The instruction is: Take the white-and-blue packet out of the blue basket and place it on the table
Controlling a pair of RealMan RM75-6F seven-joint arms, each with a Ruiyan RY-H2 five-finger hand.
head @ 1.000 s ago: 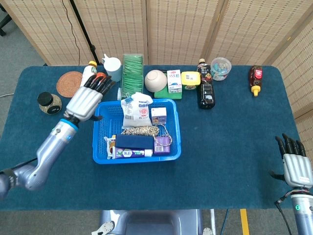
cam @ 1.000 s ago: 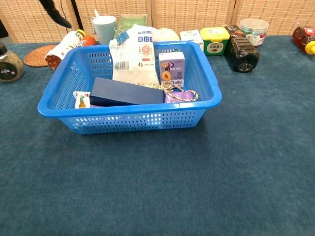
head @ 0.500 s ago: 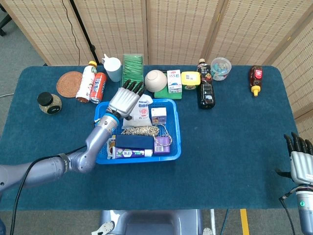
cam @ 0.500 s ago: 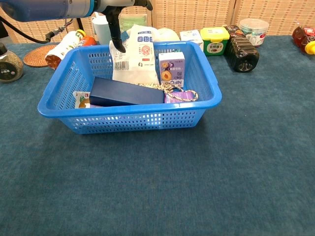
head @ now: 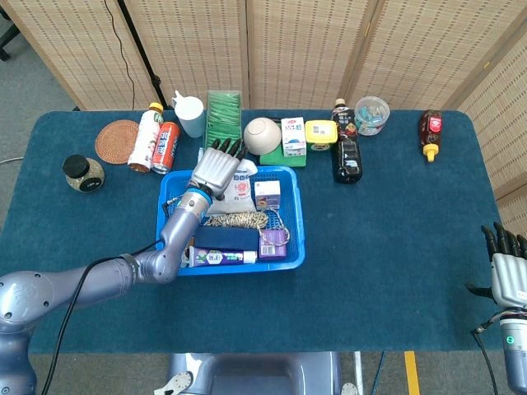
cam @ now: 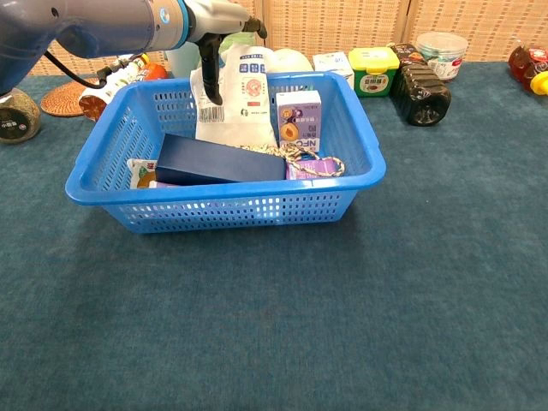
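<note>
The right hand [head: 509, 276] hangs at the table's [head: 395, 247] near right edge, fingers straight and apart, holding nothing. In the basket [cam: 224, 211] a dark blue box [cam: 218, 161] lies in front, a purple carton [cam: 299, 115] behind it. The packet [cam: 236, 98] leans upright against the far wall. The left hand [head: 215, 169] is over the packet's left side, fingers spread, a dark fingertip [cam: 208, 86] hanging against it; whether it grips, I cannot tell.

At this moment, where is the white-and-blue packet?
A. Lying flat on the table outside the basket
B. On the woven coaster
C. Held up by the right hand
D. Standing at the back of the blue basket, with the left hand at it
D: the white-and-blue packet stands against the back wall of the blue basket, the left hand at its top.
</note>
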